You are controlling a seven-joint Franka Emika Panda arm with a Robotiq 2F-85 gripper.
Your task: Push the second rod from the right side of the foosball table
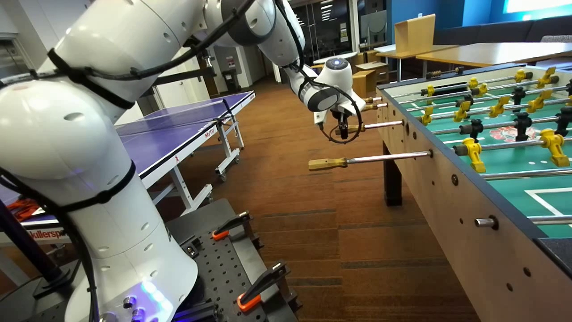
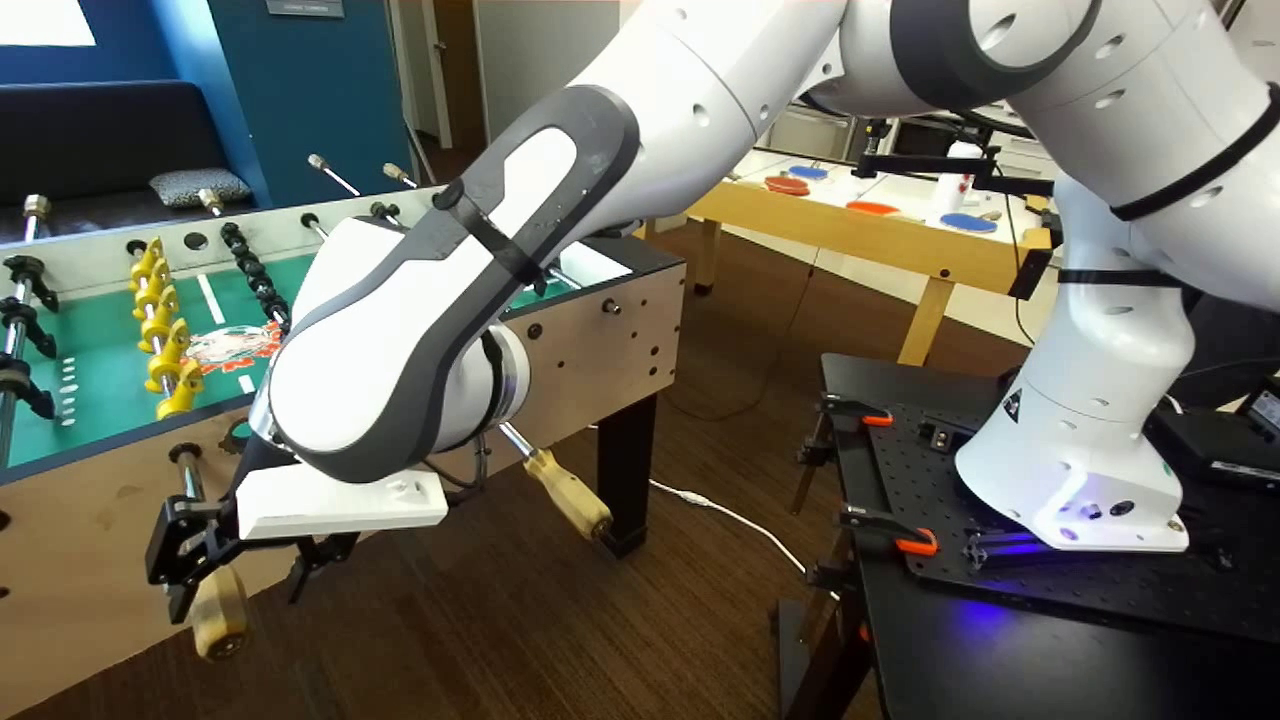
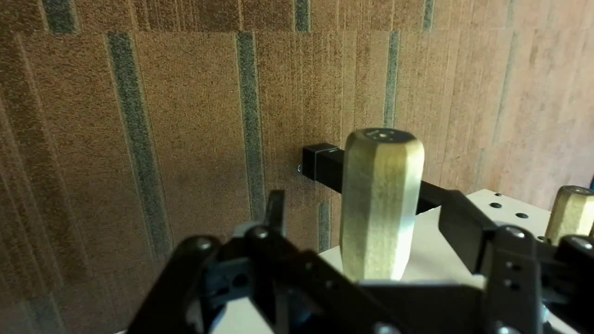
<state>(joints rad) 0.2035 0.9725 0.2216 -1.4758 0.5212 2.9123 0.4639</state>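
Note:
The foosball table (image 1: 451,192) has light wooden sides and a green playfield with yellow and dark figures; its side also shows in an exterior view (image 2: 590,365). My gripper (image 1: 343,128) is beside this side, around the tan handle (image 2: 220,615) of one rod (image 2: 190,474). In the wrist view the handle (image 3: 380,204) stands upright between the two fingers of my gripper (image 3: 366,206). Gaps show on both sides of the handle, so the gripper is open. The handle's lower end is hidden behind the gripper's body. The rod (image 1: 384,124) shows between handle and table.
A nearer rod's tan handle (image 1: 328,164) sticks out beside mine, also seen in an exterior view (image 2: 568,497). A bare rod stub (image 1: 485,222) has no handle. Another handle (image 3: 573,213) is at the wrist view's right. A blue ping-pong table (image 1: 170,138) stands behind the arm.

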